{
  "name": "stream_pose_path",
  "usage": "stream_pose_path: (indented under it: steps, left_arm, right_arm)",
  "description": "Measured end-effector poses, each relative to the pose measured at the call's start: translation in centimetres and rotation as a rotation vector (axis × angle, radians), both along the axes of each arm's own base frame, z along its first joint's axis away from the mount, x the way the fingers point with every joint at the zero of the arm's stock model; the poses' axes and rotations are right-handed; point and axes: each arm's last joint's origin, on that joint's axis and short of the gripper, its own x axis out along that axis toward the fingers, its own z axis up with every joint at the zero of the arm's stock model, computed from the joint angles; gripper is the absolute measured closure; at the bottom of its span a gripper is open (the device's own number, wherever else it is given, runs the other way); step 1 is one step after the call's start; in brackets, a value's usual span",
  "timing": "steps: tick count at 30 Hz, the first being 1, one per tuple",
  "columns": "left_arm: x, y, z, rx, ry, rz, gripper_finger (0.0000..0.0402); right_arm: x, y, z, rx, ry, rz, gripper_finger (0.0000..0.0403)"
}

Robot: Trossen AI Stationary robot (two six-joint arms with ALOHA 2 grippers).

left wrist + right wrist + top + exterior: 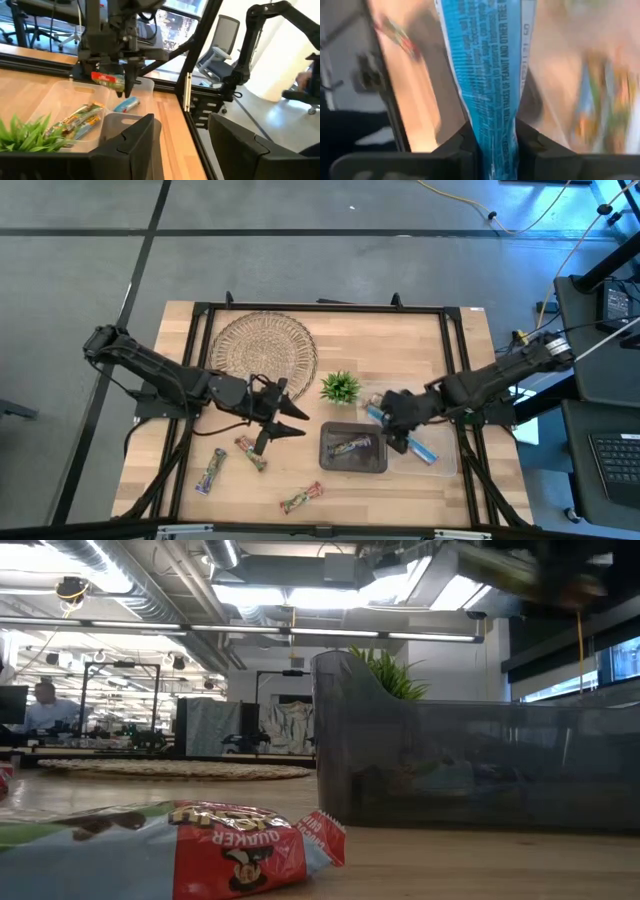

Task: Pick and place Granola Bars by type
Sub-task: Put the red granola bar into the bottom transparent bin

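Note:
My right gripper [392, 420] [495, 142] is shut on a blue-wrapped granola bar [485, 60] above the clear bin [445, 465]. Another blue bar [420, 448] lies flat in that bin. A green and tan bar [350, 447] lies in the dark bin [353, 465] beside it. Three green, red and tan bars lie flat on the wood: one [211, 470], one [250, 453] and one [300, 498]. My left gripper [290, 422] [182, 145] is open above the table, left of the dark bin, and touches nothing. My right gripper pinches the blue bar's end [492, 117] between its two fingers [455, 150]. The rest of the wrapper runs out past the fingertips. In the left wrist view the fingers [122, 82] point down from above. The bar [105, 78] is lifted clear over the clear bin.
A small green plant [341, 387] stands behind the dark bin. A round woven mat [262, 350] lies at the far left of the table. A black frame [455, 360] runs along the table's edges. Bare wood lies along the near edge [400, 495].

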Motion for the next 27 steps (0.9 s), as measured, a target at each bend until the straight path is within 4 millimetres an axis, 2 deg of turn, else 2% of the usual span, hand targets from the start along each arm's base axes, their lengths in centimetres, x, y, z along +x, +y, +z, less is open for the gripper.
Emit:
stream_pose_path:
  steps: [2,8,15,20,27]
  left_arm:
    - [0.0,0.0,0.0,-0.002,0.002,-0.001,0.0220]
    - [0.0,0.0,0.0,-0.001,0.001,0.001,0.0217]
    - [-0.2,0.1,-1.0,0.019,0.104,0.033,0.0217]
    - [-0.7,0.6,-2.6,0.036,0.277,0.132,0.0217]
    - [-2.1,0.4,-4.5,0.057,0.498,0.169,0.0225]
  right_arm:
    - [-0.9,0.9,-0.3,0.036,0.078,-0.014,0.0331]
    - [-2.8,3.8,-0.5,0.101,0.156,-0.042,0.0331]
    - [-5.6,5.1,-2.3,-0.044,0.381,-0.155,0.0331]
    - [-6.1,6.0,-3.2,-0.091,0.434,-0.162,0.0331]
    - [-5.5,6.9,-4.8,-0.150,0.483,-0.162,0.0331]
